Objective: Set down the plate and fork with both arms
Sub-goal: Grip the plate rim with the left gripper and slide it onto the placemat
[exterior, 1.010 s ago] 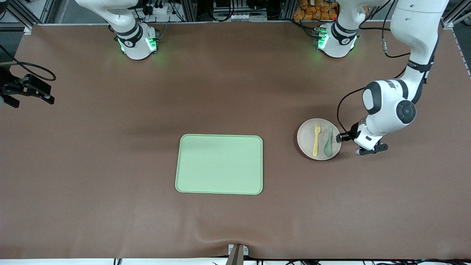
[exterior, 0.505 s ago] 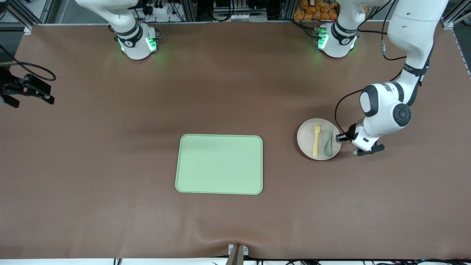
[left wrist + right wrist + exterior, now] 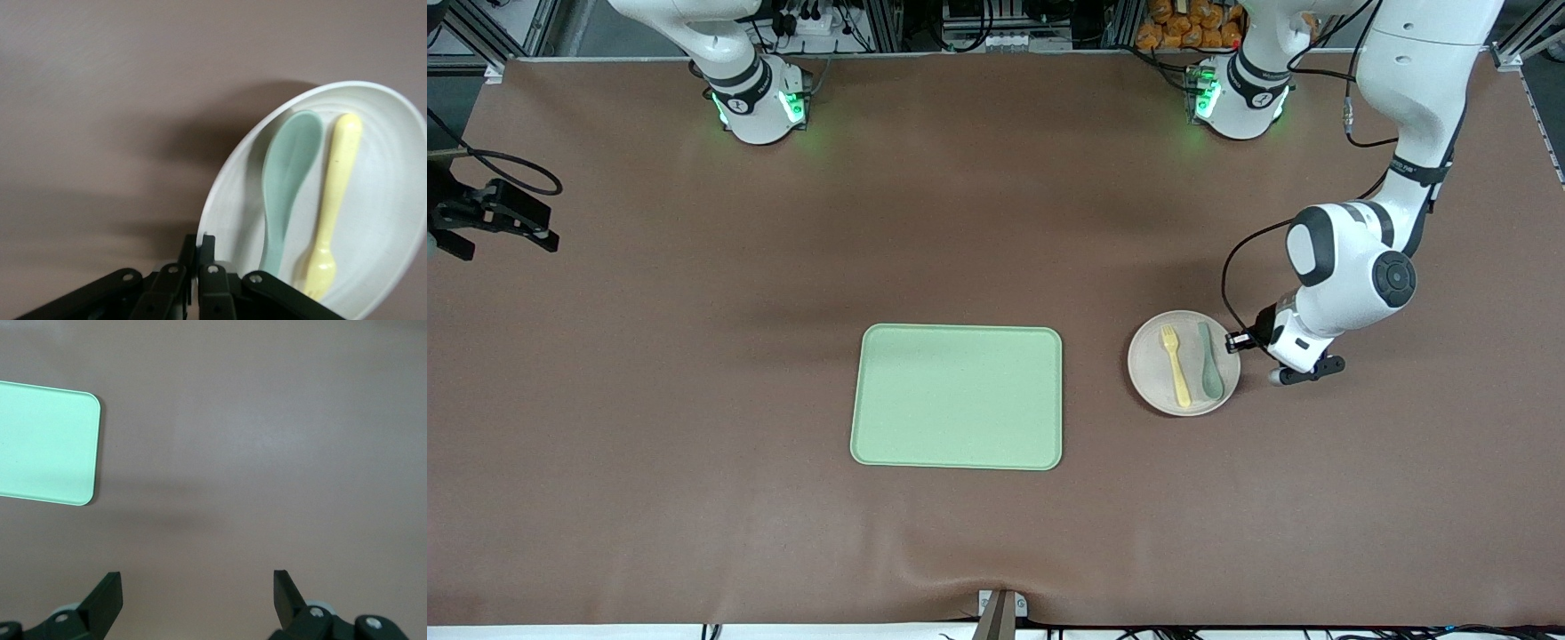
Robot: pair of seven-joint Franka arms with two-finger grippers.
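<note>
A: Plate (image 3: 1184, 363) where?
B: Beside tray (image 3: 957, 396), 3 o'clock. Left gripper (image 3: 1234, 341) clamped on its rim; right gripper (image 3: 197, 592) open, waiting.
A: Handling?
B: Prob. light, stiff; fork (image 3: 1175, 365) loose, keep level.

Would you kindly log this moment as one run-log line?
left gripper: jaws shut on plate rim | plate: carries fork and spoon, beside tray | right gripper: open, waiting

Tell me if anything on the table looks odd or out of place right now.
One thing: a grey-green spoon lies on the plate beside the fork, and the left gripper has clamped the plate's rim. The tray sits square.
</note>
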